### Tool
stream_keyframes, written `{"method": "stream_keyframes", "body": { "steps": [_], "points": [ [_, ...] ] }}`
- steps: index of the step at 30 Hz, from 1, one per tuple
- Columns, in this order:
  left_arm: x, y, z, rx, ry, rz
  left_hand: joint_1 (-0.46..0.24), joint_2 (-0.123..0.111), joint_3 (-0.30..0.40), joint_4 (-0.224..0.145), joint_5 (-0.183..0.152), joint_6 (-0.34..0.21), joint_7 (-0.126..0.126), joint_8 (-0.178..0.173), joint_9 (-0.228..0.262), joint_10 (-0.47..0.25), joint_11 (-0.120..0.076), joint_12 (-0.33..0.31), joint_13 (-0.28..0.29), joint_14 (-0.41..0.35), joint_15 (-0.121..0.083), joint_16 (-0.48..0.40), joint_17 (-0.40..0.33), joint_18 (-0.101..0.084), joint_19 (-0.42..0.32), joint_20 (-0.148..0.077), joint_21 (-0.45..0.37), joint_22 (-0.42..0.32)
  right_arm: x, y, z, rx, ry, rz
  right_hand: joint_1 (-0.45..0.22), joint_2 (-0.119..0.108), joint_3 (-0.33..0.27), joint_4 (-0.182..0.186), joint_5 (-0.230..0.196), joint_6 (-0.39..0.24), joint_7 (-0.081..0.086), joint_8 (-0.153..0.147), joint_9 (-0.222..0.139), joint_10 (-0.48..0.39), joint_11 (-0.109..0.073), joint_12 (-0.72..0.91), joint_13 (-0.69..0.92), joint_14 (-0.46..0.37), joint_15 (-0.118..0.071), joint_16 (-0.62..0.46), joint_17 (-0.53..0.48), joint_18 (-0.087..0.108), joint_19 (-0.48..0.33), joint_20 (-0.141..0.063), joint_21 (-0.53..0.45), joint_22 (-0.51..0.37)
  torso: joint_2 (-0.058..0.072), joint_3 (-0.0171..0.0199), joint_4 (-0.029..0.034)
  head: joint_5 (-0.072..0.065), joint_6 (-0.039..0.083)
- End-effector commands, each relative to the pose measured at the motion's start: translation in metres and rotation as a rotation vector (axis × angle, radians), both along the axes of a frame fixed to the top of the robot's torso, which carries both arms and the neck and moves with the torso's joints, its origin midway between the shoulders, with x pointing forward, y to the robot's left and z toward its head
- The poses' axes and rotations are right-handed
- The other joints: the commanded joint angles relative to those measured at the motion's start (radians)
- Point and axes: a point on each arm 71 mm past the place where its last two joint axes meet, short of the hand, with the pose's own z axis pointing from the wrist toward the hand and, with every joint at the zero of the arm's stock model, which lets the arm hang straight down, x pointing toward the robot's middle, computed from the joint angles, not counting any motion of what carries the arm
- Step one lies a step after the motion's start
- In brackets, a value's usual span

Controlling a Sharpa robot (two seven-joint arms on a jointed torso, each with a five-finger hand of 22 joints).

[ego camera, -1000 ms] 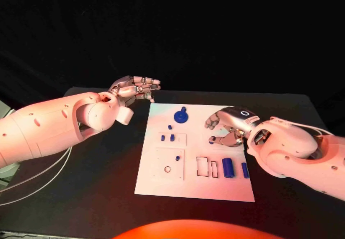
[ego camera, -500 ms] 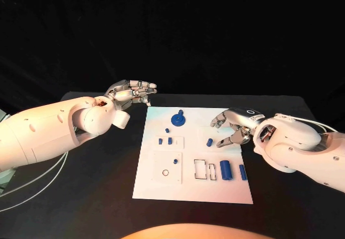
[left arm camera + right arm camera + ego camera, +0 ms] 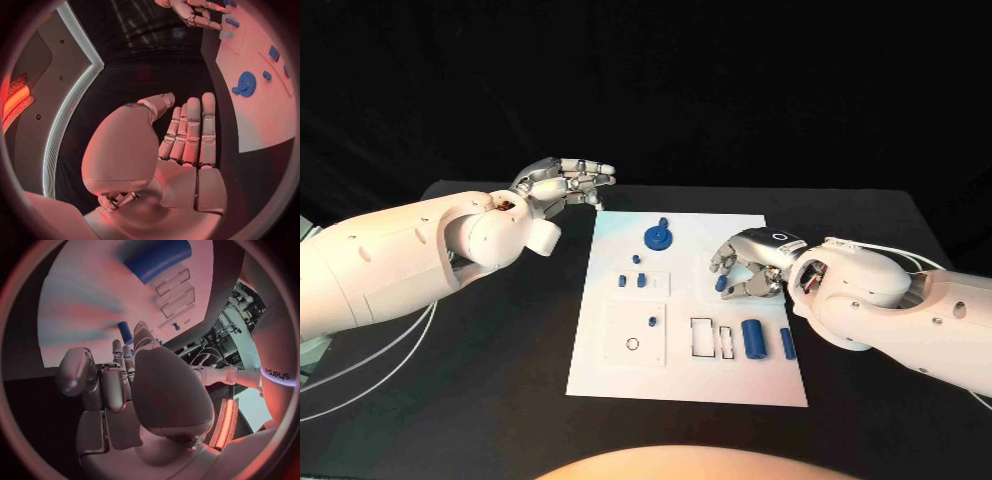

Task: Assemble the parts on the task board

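The white task board (image 3: 610, 370) lies mid-table. My right hand (image 3: 747, 268) hovers low over its right middle, fingers bent round a small blue peg (image 3: 723, 283) that lies on the board. In the right wrist view the fingertips (image 3: 127, 347) reach the peg (image 3: 125, 332) and the thumb tip is right beside it too. My left hand (image 3: 567, 180) hangs off the board's far left corner, fingers side by side and holding nothing (image 3: 187, 130). A blue disc with a knob (image 3: 659, 236) sits near the far edge. A blue cylinder (image 3: 756, 339) and a blue bar (image 3: 789, 344) lie near the right edge.
Three small blue pegs (image 3: 636, 259) (image 3: 622, 281) (image 3: 642, 281) stand left of centre, and another (image 3: 655, 322) sits in a square frame above a ring hole (image 3: 633, 344). Two rectangular slots (image 3: 702, 338) lie beside the cylinder. Black table (image 3: 473, 400) surrounds the board.
My right hand has come down and to the left, and its fingers now bracket the small peg. The peg lies where it was. My left hand has held still.
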Motion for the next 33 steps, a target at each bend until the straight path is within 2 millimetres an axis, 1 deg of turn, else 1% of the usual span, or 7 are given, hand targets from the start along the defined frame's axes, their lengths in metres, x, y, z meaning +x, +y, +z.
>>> {"method": "stream_keyframes", "body": {
  "steps": [1,5,12,19,27,29,33],
  "points": [
    [-0.0006,-0.0025,0.0017,-0.007,-0.008,-0.02,-0.011,0.001,-0.005,-0.001,0.001,-0.008,0.017,-0.004,-0.002,-0.007,-0.001,0.001,-0.001,0.0,0.006,-0.006,-0.001,0.014,0.002,0.002,-0.006,-0.001,-0.001,0.0039,-0.0036,-0.022,0.008,0.026,0.006,0.016,0.019,-0.001,-0.006,0.014,0.005,0.006,-0.001,0.022,-0.004,0.007,0.0,0.045,-0.009,0.0,-0.004,0.019,0.027,-0.007,-0.005,-0.002,0.0,0.0006,-0.0009,0.0,-0.002],
    [-0.0007,-0.0027,0.0017,-0.007,-0.008,-0.021,-0.011,0.001,-0.005,-0.001,0.001,-0.008,0.017,-0.004,-0.002,-0.007,-0.001,0.001,-0.001,0.0,0.006,-0.006,-0.001,0.014,0.002,0.002,-0.006,-0.001,-0.0002,0.0058,-0.0054,-0.025,0.007,0.027,0.014,0.028,0.044,0.0,-0.006,0.031,0.009,0.009,-0.003,0.047,-0.008,0.005,-0.002,0.045,-0.013,0.001,-0.005,0.019,0.029,-0.012,-0.006,-0.002,-0.001,0.0003,-0.0008,0.0,-0.003],
    [-0.0008,-0.0022,0.0017,-0.006,-0.007,-0.02,-0.011,0.002,-0.006,-0.001,0.001,-0.008,0.017,-0.003,-0.001,-0.008,-0.001,0.002,-0.002,0.0,0.006,-0.006,-0.002,0.014,0.002,0.003,-0.007,-0.002,0.0005,0.007,-0.0072,-0.033,0.005,0.024,0.015,0.032,0.056,0.001,-0.002,0.036,0.012,0.008,-0.005,0.051,-0.008,-0.002,-0.004,0.045,-0.014,0.001,-0.005,0.019,0.029,-0.013,-0.008,-0.003,-0.002,-0.0002,-0.0017,0.001,-0.006],
    [-0.0009,-0.0018,0.0015,-0.005,-0.004,-0.022,-0.012,0.002,-0.006,0.0,0.001,-0.008,0.017,-0.003,-0.001,-0.009,0.0,0.003,-0.002,-0.001,0.006,-0.006,-0.002,0.014,0.002,0.003,-0.007,-0.002,-0.0002,0.008,-0.0077,-0.045,-0.008,0.028,0.026,0.039,0.107,0.0,-0.01,0.061,0.013,0.011,-0.009,0.067,-0.009,-0.019,-0.005,0.045,-0.015,0.0,-0.01,0.018,0.03,-0.015,-0.01,-0.003,-0.002,-0.0006,-0.0006,0.001,-0.007],
    [-0.001,-0.0009,0.0013,-0.004,-0.001,-0.022,-0.012,0.002,-0.006,0.0,0.001,-0.008,0.017,-0.003,-0.001,-0.009,0.0,0.003,-0.002,-0.001,0.006,-0.006,-0.002,0.014,0.002,0.003,-0.007,-0.002,-0.0002,0.007,-0.0081,-0.067,-0.021,0.029,0.03,0.02,0.174,0.0,-0.003,0.078,0.013,0.011,-0.014,0.08,-0.008,-0.042,-0.005,0.045,-0.015,0.002,-0.01,0.018,0.03,-0.017,-0.012,-0.003,-0.002,0.0,-0.0011,0.002,-0.007],
    [-0.001,-0.0009,0.0013,-0.004,-0.001,-0.022,-0.012,0.002,-0.006,0.0,0.001,-0.008,0.017,-0.003,-0.001,-0.009,0.0,0.003,-0.002,-0.001,0.006,-0.006,-0.002,0.014,0.002,0.003,-0.007,-0.002,-0.0004,0.007,-0.0081,-0.07,-0.023,0.03,0.03,0.02,0.174,0.0,-0.003,0.078,0.013,0.011,-0.014,0.08,-0.008,-0.042,-0.005,0.045,-0.015,0.002,-0.01,0.018,0.03,-0.017,-0.012,-0.003,-0.002,-0.0002,-0.0014,0.002,-0.007],
    [-0.001,-0.0009,0.0012,-0.004,0.0,-0.023,-0.014,0.003,-0.007,0.001,0.0,-0.009,0.017,-0.002,-0.001,-0.01,0.0,0.003,-0.003,-0.001,0.007,-0.006,-0.002,0.014,0.002,0.003,-0.008,-0.003,-0.0006,0.0068,-0.0083,-0.076,-0.023,0.03,0.024,0.006,0.211,0.0,-0.003,0.088,0.014,0.012,-0.016,0.089,-0.009,-0.053,-0.005,0.045,-0.015,0.002,-0.011,0.018,0.031,-0.018,-0.009,0.0,-0.002,0.0003,-0.0018,0.001,-0.007]
  ]
}}
